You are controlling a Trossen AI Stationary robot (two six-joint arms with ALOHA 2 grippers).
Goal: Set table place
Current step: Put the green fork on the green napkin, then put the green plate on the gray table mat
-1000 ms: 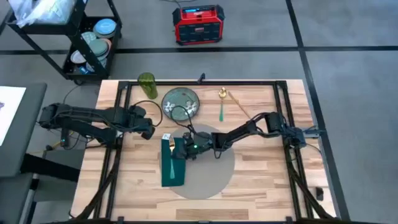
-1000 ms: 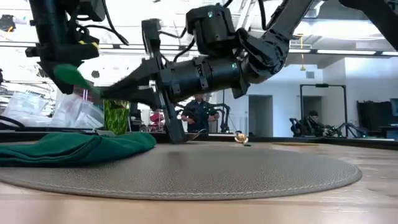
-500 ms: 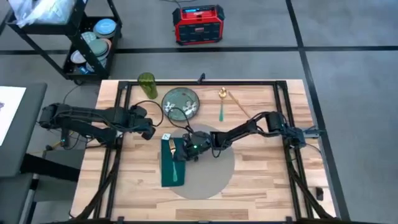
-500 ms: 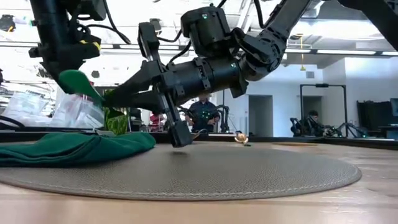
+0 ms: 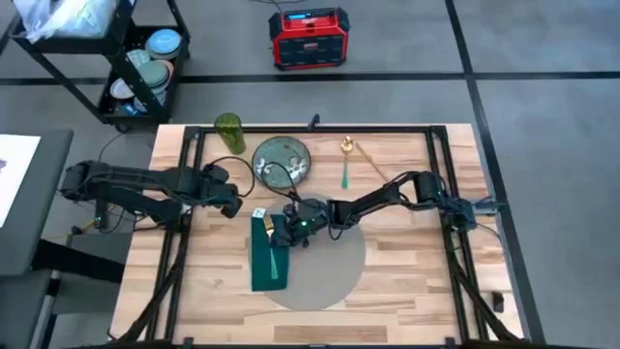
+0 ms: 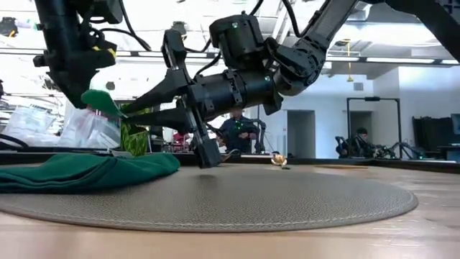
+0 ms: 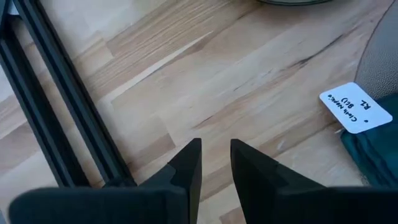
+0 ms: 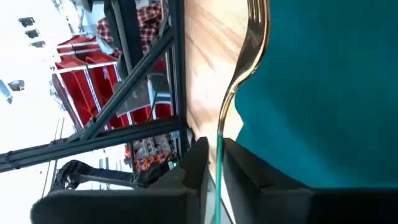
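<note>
**Right arm low over napkin, fork between its fingers**

- Table (image 5: 407, 281): light striped wood with black rails, fills the lower centre of the high view.
- Place (image 5: 339, 267): round grey-beige mat, lower centre of the table; in the low view it spreads across the foreground.
- Right arm: reaches in from the right edge of the table, stretched long and nearly level toward frame centre, wrist dipped down to the mat's upper left edge.
- Left arm: folded at the left side of the table, left gripper (image 5: 235, 204) hovering over bare wood left of the mat; fingers (image 7: 189, 165) a narrow gap apart, holding nothing.
- Green napkin (image 5: 270, 260): lies lengthwise on the mat's left part.
- Green patterned plate (image 5: 282, 160): upper centre, off the mat.
- Right gripper (image 5: 282, 232): over the napkin's upper end, fingers drawn close with the gold fork (image 8: 247, 56) running between them; whether they actually press it, cannot tell.
</note>
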